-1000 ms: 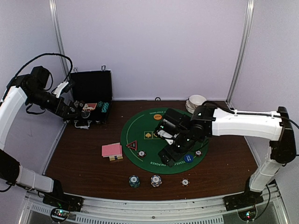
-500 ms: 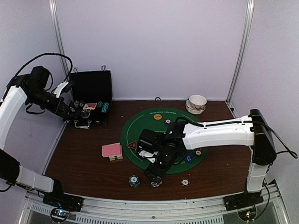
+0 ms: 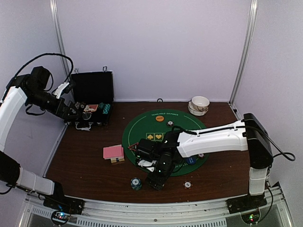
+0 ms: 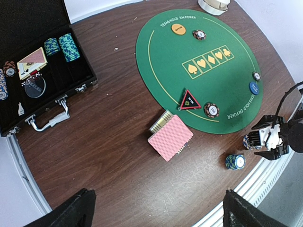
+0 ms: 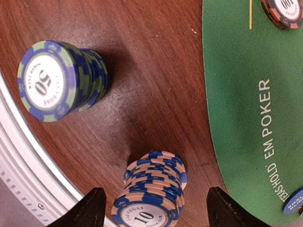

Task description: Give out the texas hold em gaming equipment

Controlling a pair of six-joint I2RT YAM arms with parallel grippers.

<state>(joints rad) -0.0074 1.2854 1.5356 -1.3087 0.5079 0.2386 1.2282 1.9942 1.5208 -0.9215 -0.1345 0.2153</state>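
From above, the right gripper [image 3: 156, 181] sits at six o'clock of the mat [image 3: 135, 130]. Left wrist: we read "TEXAS HOLD EM POKER"; left gripper [image 4: 158, 210] wide, empty. Right wrist alone shows jaws apart astride the "10" chip stack [image 5: 152, 201], not touching it, with the "50" stack [image 5: 59, 80] at ten o'clock.

1. The round mat [image 3: 142, 124] lies mid-counter [image 3: 85, 170], with the case [image 3: 92, 92] at the far left and the stacked bowls [image 3: 199, 105] at the far right.
2. The card deck [image 3: 113, 152] lies just left of the mat.
3. On the mat, the triangle marker [image 4: 190, 100] sits at the left edge beside a single chip [image 4: 211, 109]. A disc button [image 4: 178, 29] lies at the far edge, and a second disc button [image 4: 253, 87] lies near-right.
4. Before the mat, the left chip stack [image 5: 59, 80] and right chip stack [image 5: 151, 198] stand apart on the counter.
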